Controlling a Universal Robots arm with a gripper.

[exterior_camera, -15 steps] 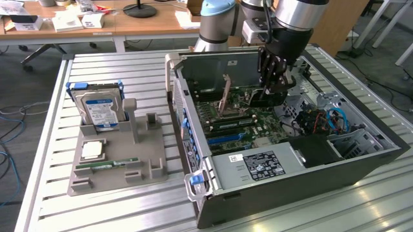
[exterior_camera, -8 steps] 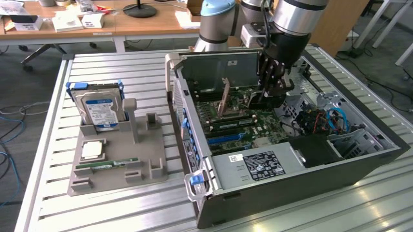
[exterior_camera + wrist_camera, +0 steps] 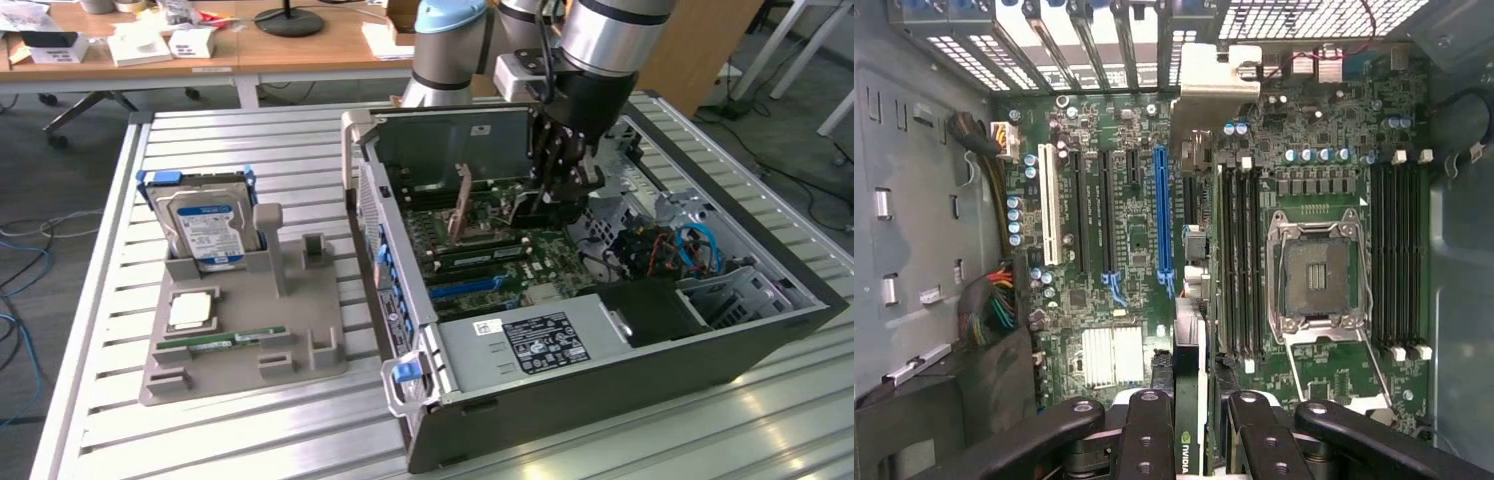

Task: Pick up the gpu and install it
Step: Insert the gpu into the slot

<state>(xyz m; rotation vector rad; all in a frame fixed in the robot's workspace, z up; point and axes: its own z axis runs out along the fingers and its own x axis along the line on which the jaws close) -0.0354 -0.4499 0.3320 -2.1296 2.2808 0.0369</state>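
My gripper (image 3: pixel 558 192) is down inside the open computer case (image 3: pixel 747 345), above the motherboard (image 3: pixel 481 265). In the wrist view the gripper (image 3: pixel 1196 412) is shut on the gpu (image 3: pixel 1185 455), a thin dark card seen edge-on with a green-and-white logo. The card's silver bracket (image 3: pixel 1216 85) points at the rear slot openings. The gpu hangs over the board just beside the long blue slot (image 3: pixel 1164 215), between that slot and the memory slots (image 3: pixel 1239 260). I cannot tell whether its edge touches the board.
The empty CPU socket (image 3: pixel 1316 275) and more memory slots (image 3: pixel 1399 260) lie beside the card. A grey parts holder (image 3: pixel 247 340) at the exterior view's left carries a hard drive (image 3: pixel 207 225), a CPU (image 3: pixel 194 310) and a green RAM stick (image 3: pixel 220 342). The power supply (image 3: pixel 534 342) fills the case's near corner.
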